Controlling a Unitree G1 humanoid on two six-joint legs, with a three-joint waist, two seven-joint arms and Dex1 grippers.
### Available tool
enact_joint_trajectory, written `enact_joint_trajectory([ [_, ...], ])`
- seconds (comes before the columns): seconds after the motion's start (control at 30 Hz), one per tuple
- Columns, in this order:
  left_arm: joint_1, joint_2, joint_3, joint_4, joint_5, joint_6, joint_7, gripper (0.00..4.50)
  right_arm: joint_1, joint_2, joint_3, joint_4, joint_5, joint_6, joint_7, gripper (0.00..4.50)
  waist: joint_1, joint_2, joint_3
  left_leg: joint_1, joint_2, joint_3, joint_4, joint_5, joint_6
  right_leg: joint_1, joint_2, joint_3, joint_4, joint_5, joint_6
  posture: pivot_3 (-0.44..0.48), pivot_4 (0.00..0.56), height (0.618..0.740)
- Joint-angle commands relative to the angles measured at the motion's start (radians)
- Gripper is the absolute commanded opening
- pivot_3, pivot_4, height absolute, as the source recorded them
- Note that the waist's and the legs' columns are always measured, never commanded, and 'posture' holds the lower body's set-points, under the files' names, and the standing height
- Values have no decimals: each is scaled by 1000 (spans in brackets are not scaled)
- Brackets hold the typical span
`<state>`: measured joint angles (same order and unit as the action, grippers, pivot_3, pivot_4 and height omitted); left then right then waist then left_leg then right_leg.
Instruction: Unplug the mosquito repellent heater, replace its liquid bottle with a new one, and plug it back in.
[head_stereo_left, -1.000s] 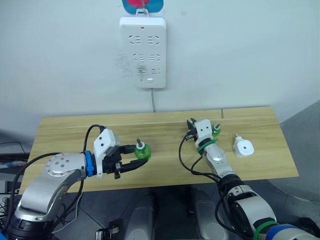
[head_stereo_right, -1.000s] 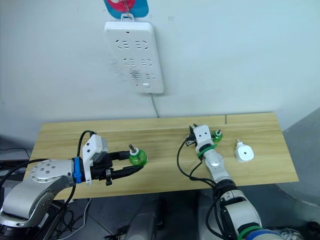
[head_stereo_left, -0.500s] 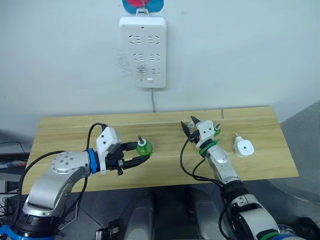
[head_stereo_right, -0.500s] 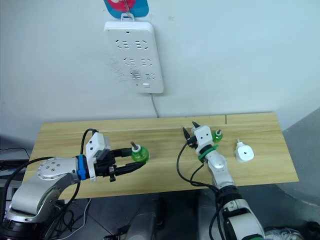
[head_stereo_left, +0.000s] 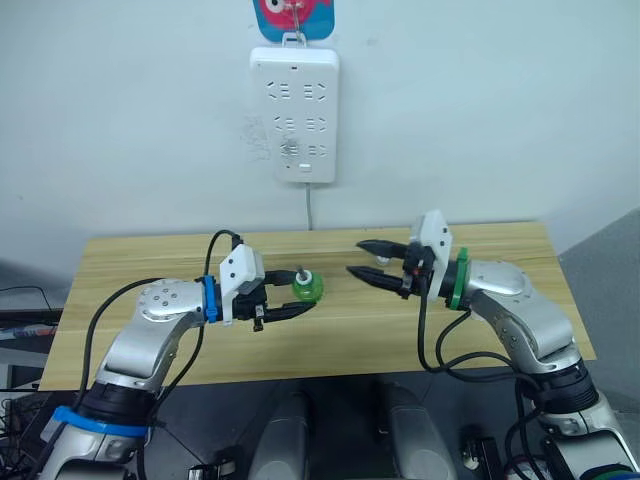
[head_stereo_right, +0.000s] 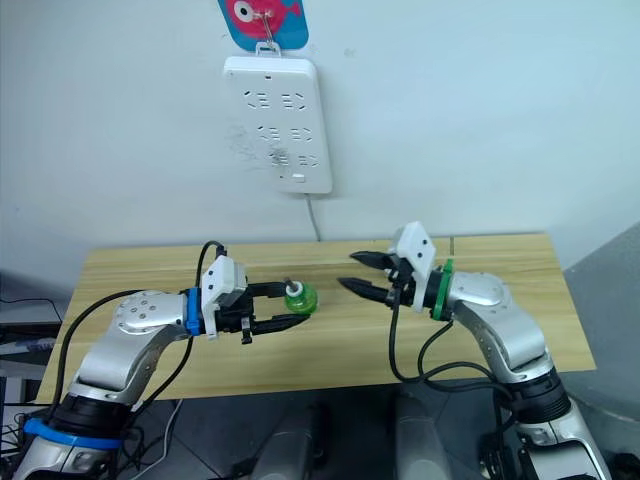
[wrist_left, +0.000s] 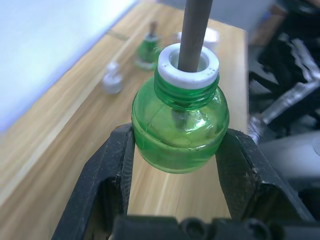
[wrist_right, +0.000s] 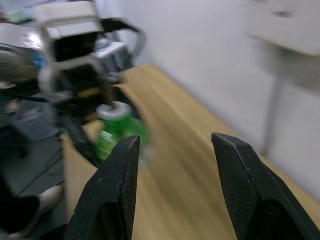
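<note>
- Two grippers mid-frame: left gripper (head_stereo_left: 292, 300) clamps the green liquid bottle (head_stereo_left: 307, 288); right gripper (head_stereo_left: 364, 261) gapes empty.
- Mosquito repellent heater (wrist_left: 206, 38) sits on the wooden table (head_stereo_left: 150, 260), upper frame of left wrist view.
- Keep the bottle upright for the swap, probably.

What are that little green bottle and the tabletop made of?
The green bottle looks like clear tinted plastic: glossy and see-through, with a white collar and a dark wick. The table seems light wood or wood-look laminate, with visible grain lines and a matte finish.
</note>
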<state>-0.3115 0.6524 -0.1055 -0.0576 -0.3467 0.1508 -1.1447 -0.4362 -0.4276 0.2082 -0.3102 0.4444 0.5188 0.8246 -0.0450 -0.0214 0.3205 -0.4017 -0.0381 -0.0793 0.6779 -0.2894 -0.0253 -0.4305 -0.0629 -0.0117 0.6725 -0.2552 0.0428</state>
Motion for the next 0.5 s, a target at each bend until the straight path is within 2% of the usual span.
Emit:
enact_joint_trajectory([
  [0.03, -34, -13, -9, 20, 10, -56, -31, 2159, -28, 33, 35, -33, -12, 9, -22, 2346, -1, 0, -7, 0, 0, 1, 1, 0, 0, 0, 0, 0, 0, 0, 0, -88, 203, 740],
  [0.17, -66, -28, -23, 34, 18, -63, -42, 2159, -29, 47, 66, -19, -41, -5, -21, 2346, -3, -5, -21, 0, -1, 1, 1, 0, 0, 0, 0, 0, 1, 0, 0, -82, 202, 740],
  [0.5, -94, -58, -33, 32, 15, -36, -44, 2159, -42, 79, 108, 45, -114, -60, -24, 2346, -7, -5, -25, 1, -1, 0, 2, 0, 0, 0, 0, 0, 3, 0, 0, -82, 216, 740],
])
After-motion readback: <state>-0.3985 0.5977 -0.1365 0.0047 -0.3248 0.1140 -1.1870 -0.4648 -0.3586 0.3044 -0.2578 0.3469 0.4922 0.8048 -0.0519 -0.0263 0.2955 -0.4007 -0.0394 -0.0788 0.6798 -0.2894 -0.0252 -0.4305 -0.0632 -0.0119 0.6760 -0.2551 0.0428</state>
